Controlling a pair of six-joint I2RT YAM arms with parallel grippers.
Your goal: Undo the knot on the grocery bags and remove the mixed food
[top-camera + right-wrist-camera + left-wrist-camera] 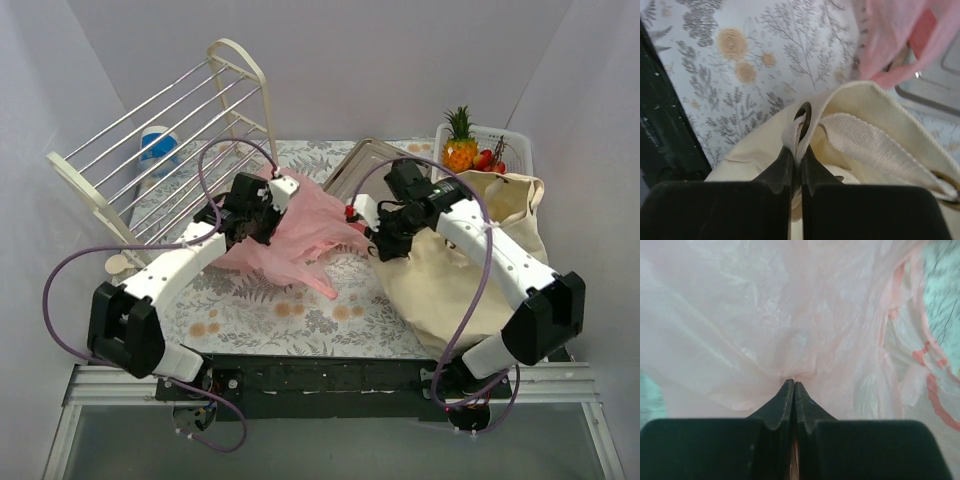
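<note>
**Pink film and canvas both gripped; emptying judged part done**

Pink plastic bag [300, 232] is shown crumpled mid-table [260, 310], its film pinched in the clenched left hand [793, 386]; the canvas tote [450, 275], slumped at the right, is clamped beside an eyelet by the closed right hand [797, 152]; a pineapple [460, 148] and red fruits [487, 160] are seen in the white basket [518, 140]; knots and further contents cannot be made out.
</note>
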